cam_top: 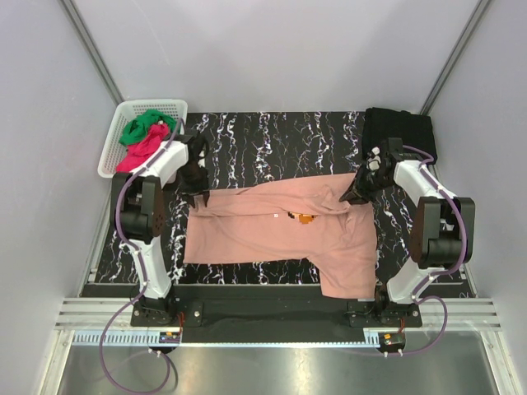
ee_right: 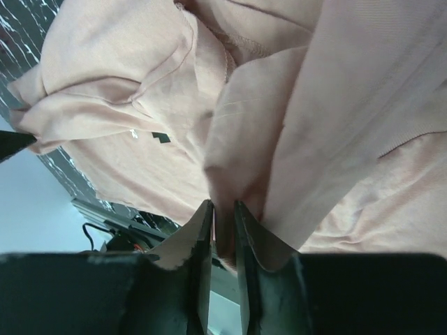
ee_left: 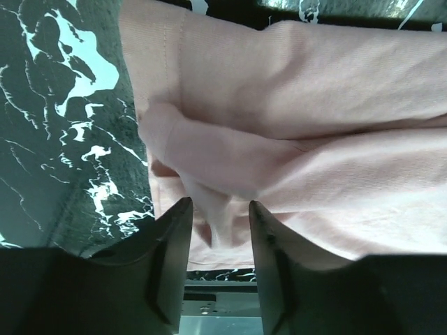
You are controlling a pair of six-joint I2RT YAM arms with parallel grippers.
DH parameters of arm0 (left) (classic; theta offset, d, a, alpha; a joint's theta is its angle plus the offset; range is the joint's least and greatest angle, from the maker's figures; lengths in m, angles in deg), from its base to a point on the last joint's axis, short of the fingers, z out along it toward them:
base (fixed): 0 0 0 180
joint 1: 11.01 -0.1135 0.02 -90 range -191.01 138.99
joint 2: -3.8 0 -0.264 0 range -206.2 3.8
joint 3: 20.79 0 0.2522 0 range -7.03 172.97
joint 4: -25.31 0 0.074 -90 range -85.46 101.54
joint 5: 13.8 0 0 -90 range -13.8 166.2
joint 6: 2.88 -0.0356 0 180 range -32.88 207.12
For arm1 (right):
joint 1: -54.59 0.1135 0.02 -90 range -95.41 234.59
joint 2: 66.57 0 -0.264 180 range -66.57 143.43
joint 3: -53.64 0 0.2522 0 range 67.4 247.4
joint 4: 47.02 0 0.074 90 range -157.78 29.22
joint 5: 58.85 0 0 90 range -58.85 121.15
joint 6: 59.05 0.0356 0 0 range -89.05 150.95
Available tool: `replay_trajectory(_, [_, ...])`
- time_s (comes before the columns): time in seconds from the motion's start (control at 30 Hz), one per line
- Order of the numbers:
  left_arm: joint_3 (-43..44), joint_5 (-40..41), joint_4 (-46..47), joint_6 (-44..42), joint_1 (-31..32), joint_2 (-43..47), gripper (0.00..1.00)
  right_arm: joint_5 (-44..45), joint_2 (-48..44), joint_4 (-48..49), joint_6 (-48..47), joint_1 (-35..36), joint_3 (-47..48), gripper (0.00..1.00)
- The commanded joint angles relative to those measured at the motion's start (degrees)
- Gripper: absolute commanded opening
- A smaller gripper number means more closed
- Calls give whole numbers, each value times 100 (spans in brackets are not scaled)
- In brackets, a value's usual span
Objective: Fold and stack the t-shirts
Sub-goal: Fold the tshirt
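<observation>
The left fingers (ee_left: 171, 237) stand spread astride a loose ridge of the salmon-pink t-shirt (cam_top: 263, 234); the right fingers (ee_right: 253, 244) sit narrowly parted around another, grip unclear. Between them the shirt lies half-folded on the worktop (cam_top: 272, 132), and the next fold likely calls for fresh grips on its edges.

A robotics lab cell: bare white walls (cam_top: 272, 49), aluminium frame rails (cam_top: 92, 49), a black marble-patterned tabletop (cam_top: 280, 136).
</observation>
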Motion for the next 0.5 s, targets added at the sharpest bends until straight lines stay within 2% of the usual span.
replay_trajectory(0.0, [115, 350, 3, 32, 15, 171, 45, 84, -68, -64, -62, 51, 85, 25])
replay_trajectory(0.03, [150, 421, 12, 33, 15, 277, 49, 197, -164, -55, -88, 51, 112, 24])
replay_trajectory(0.2, [668, 519, 38, 6, -3, 444, 53, 278, -454, -81, -132, 51, 602, 27])
replay_trajectory(0.33, [1012, 519, 38, 85, -3, 497, 52, 436, -736, 6, -114, 51, 876, 27])
replay_trajectory(0.47, [1301, 195, 108, 24, 6, 498, 51, 243, -430, 15, -263, 51, 1122, 26])
